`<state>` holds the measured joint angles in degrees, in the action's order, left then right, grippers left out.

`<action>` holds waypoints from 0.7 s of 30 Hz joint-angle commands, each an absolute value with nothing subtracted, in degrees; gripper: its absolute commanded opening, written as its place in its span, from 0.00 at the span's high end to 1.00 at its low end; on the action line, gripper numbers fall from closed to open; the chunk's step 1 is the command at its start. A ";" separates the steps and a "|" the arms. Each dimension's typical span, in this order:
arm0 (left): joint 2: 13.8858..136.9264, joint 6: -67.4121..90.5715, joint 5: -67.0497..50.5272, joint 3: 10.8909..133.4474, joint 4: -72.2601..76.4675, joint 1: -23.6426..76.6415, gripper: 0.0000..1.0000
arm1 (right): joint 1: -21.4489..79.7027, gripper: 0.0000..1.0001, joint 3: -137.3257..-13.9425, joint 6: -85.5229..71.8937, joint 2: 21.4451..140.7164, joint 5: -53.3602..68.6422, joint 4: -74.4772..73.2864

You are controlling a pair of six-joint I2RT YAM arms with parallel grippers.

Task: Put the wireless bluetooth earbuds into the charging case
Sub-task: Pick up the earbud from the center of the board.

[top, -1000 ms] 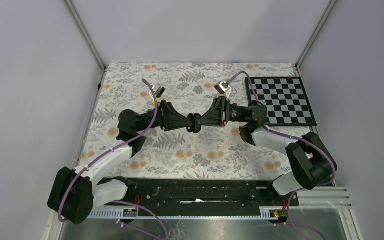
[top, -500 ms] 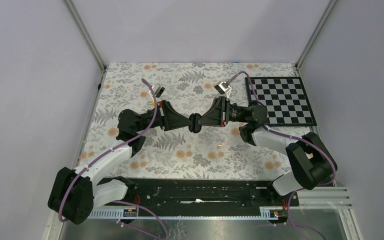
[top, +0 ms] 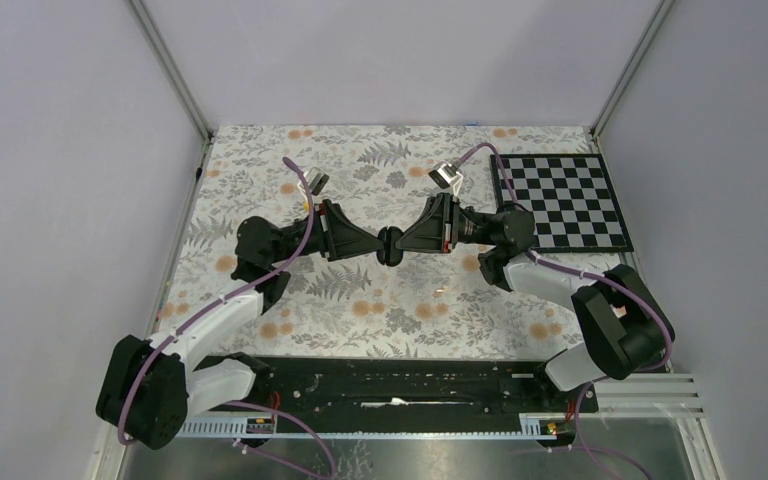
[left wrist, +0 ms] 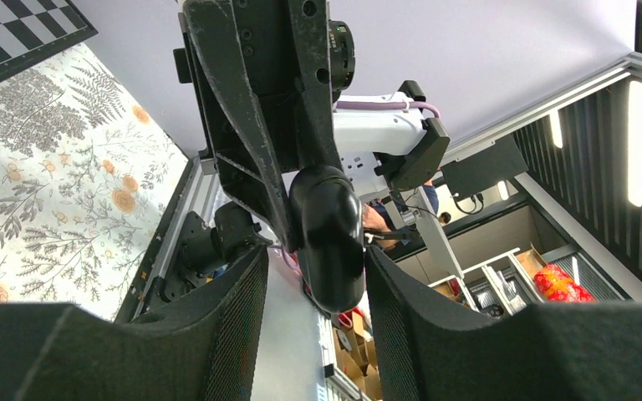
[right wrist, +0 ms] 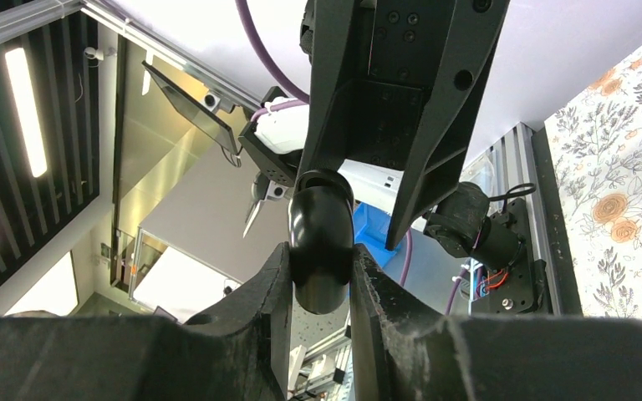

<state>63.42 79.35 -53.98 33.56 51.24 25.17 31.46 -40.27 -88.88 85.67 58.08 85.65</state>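
Glossy black oval charging case (top: 388,246), held in the air above the middle of the floral-patterned tabletop (top: 380,310), where the tips of the two arms meet. From overhead the case is a small dark shape mostly visible between the meeting fingers. A lid seam can be made out from overhead, but no opening, nor can the earbuds. The right pincer (right wrist: 320,255) is clamped on the case, both fingers pressed to its sides. The left pincer (left wrist: 316,267) stands parted around the same case, with a narrow gap on each side. A black-and-white checkerboard (top: 563,203) lies at far right.
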 commanded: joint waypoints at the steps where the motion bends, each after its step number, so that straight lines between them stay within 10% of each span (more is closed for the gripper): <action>1: 62.09 77.75 -54.02 34.31 52.22 24.78 0.53 | 31.99 1.00 -41.66 -89.03 83.80 58.53 96.66; 12: 62.95 78.93 -55.16 35.87 54.22 24.79 0.31 | 31.99 1.00 -40.44 -89.02 82.94 58.18 96.60; 21: 62.06 75.37 -55.54 39.00 48.26 24.86 0.37 | 31.98 1.00 -40.01 -89.29 83.14 58.18 96.55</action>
<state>63.37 77.97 -54.68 35.55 48.86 25.06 31.46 -40.14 -89.01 84.58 58.04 85.67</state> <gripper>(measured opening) 0.654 0.307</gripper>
